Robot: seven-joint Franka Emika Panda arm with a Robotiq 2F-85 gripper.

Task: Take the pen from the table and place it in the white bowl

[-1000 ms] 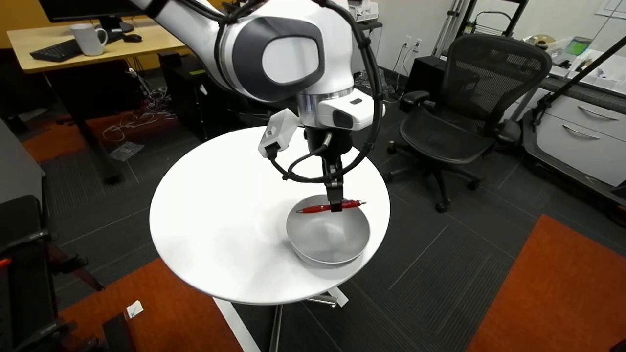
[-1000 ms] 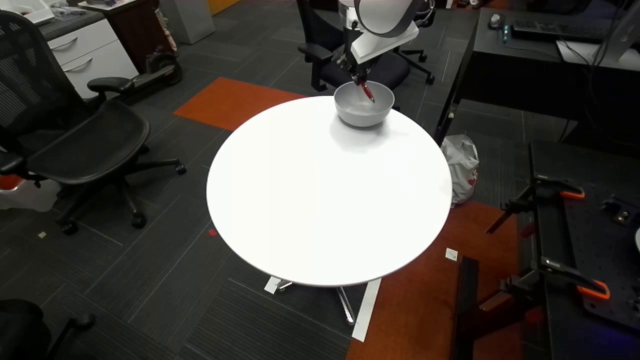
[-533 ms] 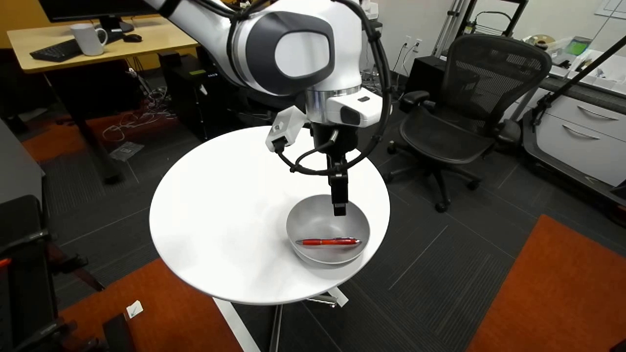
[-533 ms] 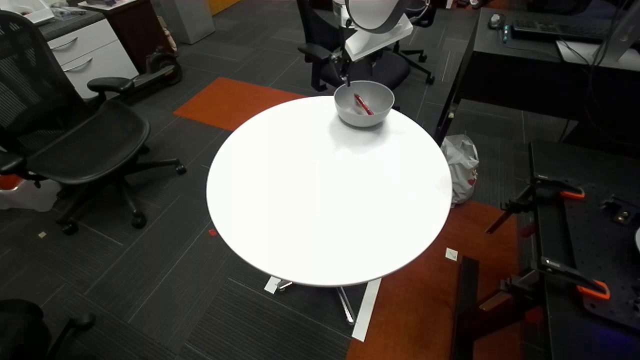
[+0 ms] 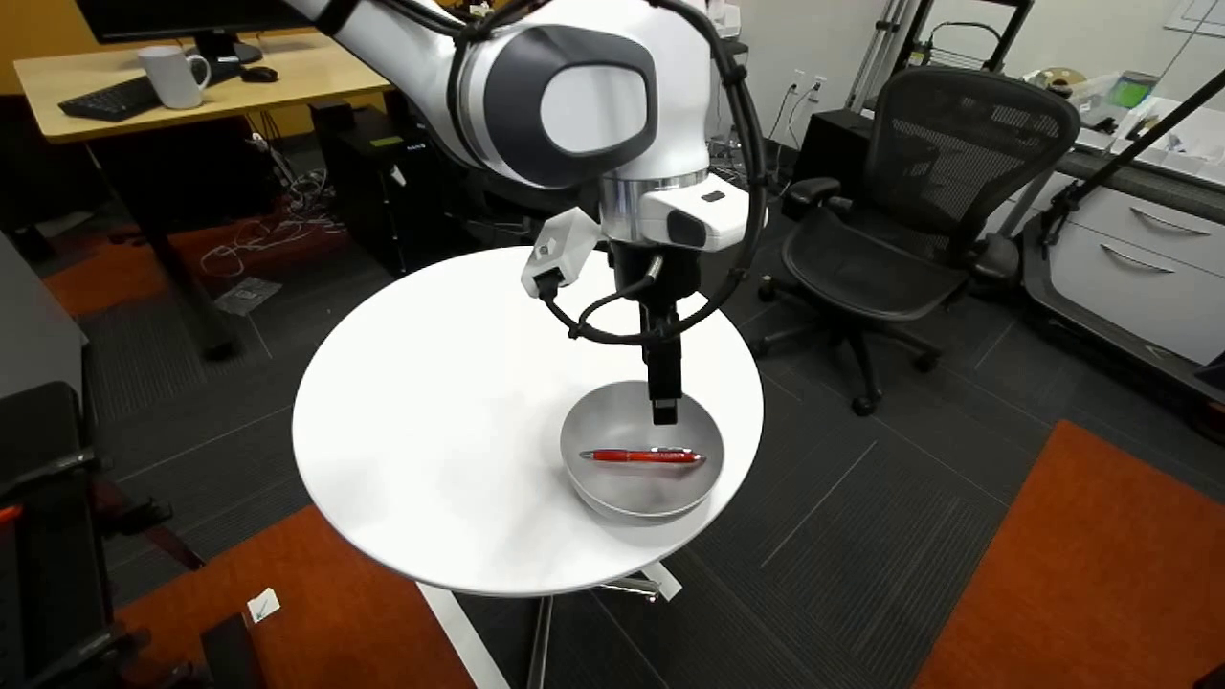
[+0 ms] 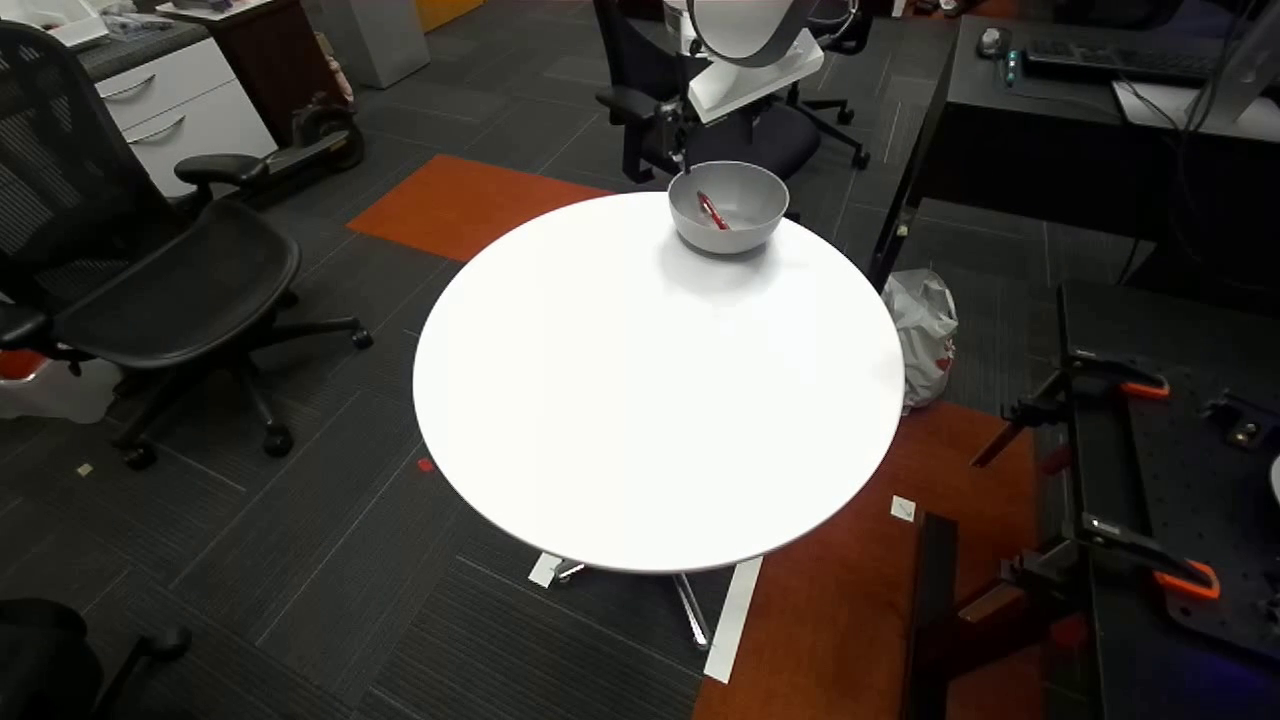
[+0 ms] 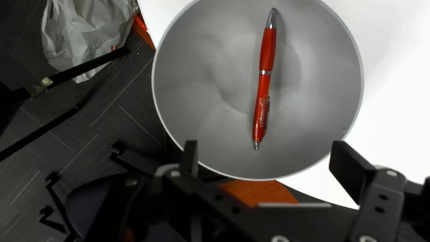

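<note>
The red pen (image 7: pixel 263 84) lies inside the grey bowl (image 7: pixel 201 101), on its greyish bottom; both exterior views show the pen (image 5: pixel 643 456) (image 6: pixel 712 210) there too. The bowl (image 5: pixel 636 495) (image 6: pixel 750 225) sits close to the edge of the round white table (image 5: pixel 431 431) (image 6: pixel 650 400). Over the bowl's rim hangs my gripper (image 7: pixel 264 148), its two fingers wide apart with nothing between them. In an exterior view the gripper (image 5: pixel 664 411) points down above the bowl, apart from the pen. Part of the gripper is hidden behind the arm in an exterior view (image 6: pixel 680 155).
A mesh office chair (image 5: pixel 938 191) stands beside the table, and a dark chair (image 6: pixel 760 140) is behind the bowl. A plastic bag (image 6: pixel 920 335) lies on the floor near the table. A wooden desk (image 5: pixel 316 77) carries a mug (image 5: pixel 175 77). Clamps sit on a black bench (image 6: pixel 1180 500).
One second ago the gripper held the pen above the bowl. It has opened, and the pen has dropped to the bowl's bottom and shifted slightly there. The arm has moved a little sideways.
</note>
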